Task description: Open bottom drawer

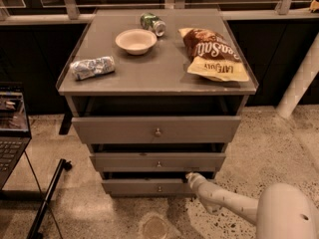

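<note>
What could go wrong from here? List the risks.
The pincer sits at the top right edge of the bottom drawer, away from the knob; an off-centre pull may slip or skew it. The middle drawer juts out just above, so the arm could catch it.
</note>
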Action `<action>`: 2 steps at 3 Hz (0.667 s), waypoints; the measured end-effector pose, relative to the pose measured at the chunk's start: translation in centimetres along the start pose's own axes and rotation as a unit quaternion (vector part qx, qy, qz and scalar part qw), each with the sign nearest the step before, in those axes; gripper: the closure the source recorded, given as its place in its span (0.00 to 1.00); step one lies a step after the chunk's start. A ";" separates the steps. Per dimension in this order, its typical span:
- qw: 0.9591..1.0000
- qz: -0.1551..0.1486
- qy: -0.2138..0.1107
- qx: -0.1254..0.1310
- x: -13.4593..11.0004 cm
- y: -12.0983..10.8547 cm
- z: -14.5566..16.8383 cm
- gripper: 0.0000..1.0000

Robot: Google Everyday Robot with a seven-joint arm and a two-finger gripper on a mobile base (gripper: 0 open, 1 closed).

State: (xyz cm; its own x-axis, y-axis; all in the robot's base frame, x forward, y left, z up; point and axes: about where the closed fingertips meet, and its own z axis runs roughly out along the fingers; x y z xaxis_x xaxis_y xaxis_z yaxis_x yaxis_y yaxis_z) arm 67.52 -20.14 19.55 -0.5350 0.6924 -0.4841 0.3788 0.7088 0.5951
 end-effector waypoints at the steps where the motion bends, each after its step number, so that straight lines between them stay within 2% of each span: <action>1: 0.999 -0.007 0.019 0.026 0.5 -0.1 0.1 1.00; 2: 0.999 -0.002 0.024 0.035 0.3 -0.5 -0.2 1.00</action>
State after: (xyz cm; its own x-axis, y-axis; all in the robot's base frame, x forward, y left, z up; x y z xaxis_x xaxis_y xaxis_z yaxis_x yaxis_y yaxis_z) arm 66.99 -20.27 19.24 -0.5713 0.6829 -0.4552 0.4272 0.7210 0.5455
